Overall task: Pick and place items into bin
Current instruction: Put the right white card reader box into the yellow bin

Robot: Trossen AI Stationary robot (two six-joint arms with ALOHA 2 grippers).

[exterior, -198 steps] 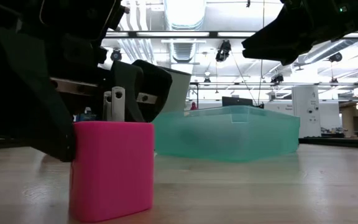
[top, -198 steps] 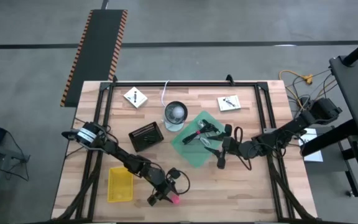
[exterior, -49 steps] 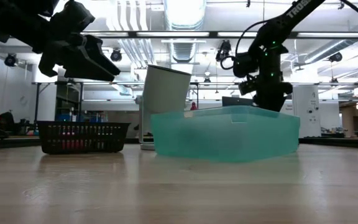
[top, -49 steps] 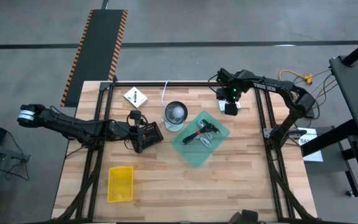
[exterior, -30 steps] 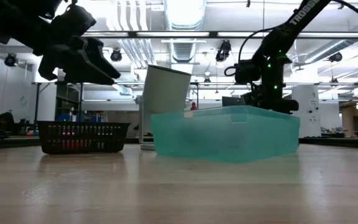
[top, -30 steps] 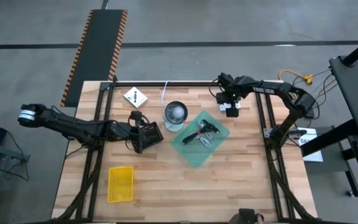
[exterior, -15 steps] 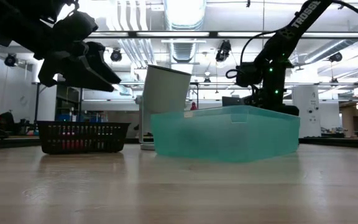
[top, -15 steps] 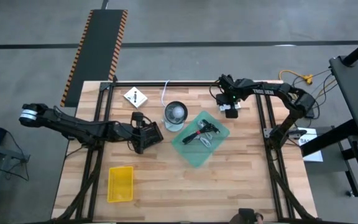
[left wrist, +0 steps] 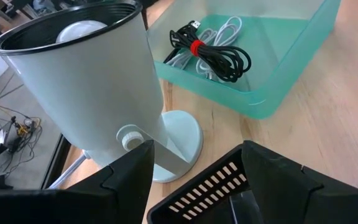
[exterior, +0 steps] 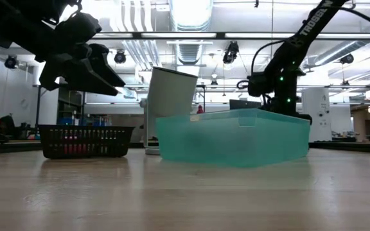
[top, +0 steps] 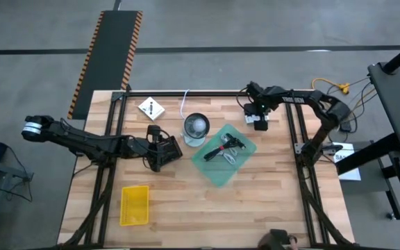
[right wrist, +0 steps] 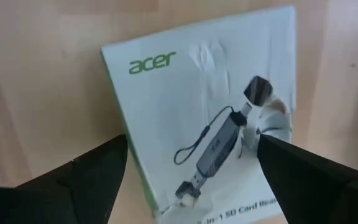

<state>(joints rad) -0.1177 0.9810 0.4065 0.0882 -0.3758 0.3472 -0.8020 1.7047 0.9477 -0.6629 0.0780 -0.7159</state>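
Observation:
My left gripper (top: 156, 142) (left wrist: 194, 167) hovers open above the black mesh basket (top: 167, 151) (exterior: 85, 141), clear of its rim (left wrist: 211, 185). My right gripper (top: 257, 119) stands open over a white square packet (right wrist: 197, 112) printed with a cable adapter, at the table's far right; its fingers are on either side of the packet. The green bin (top: 210, 170) (exterior: 236, 138) holds a dark coiled cable (left wrist: 219, 53) and a white cable. A second white packet (top: 151, 108) and a white cable (top: 184, 104) lie near the far edge.
A round white lamp (top: 196, 128) (left wrist: 98, 87) on a foot stands between the basket and the bin. A yellow basket (top: 134, 205) lies near the table's near left. A black frame (top: 207, 94) runs along the far edge and sides. Bare wood lies at the near right.
My right gripper has sunk a little further toward the white packet at the far right and now sits low behind the green bin in the low view. The packet has stayed where it was.

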